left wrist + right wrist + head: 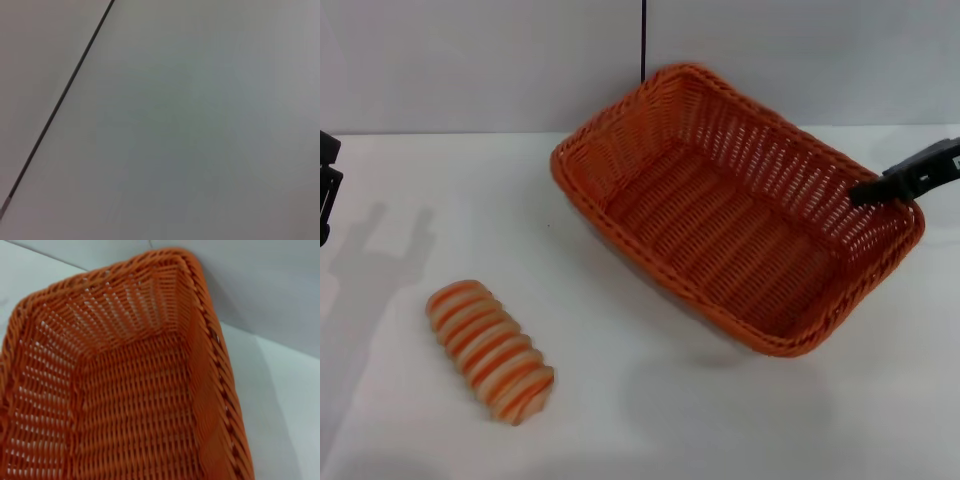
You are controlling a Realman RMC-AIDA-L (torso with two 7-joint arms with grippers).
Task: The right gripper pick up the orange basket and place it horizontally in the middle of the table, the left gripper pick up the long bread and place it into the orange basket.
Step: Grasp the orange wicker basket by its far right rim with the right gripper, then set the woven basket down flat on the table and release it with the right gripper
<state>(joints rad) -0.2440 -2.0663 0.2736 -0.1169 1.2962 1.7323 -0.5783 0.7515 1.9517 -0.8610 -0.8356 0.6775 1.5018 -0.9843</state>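
Right gripper (868, 190): at 3 o'clock, on the orange basket (720, 210) rim; grip, cannot tell.
Left gripper (328, 185): at 9 o'clock, well apart from the long bread (490, 350).

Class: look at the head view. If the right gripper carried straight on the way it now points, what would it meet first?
The right gripper points leftward into the orange basket, so it would probably meet the basket's inside first, though depth is unclear.

The white table (650, 420) carries the orange basket (720, 230) and, well apart, the long bread (490, 350).
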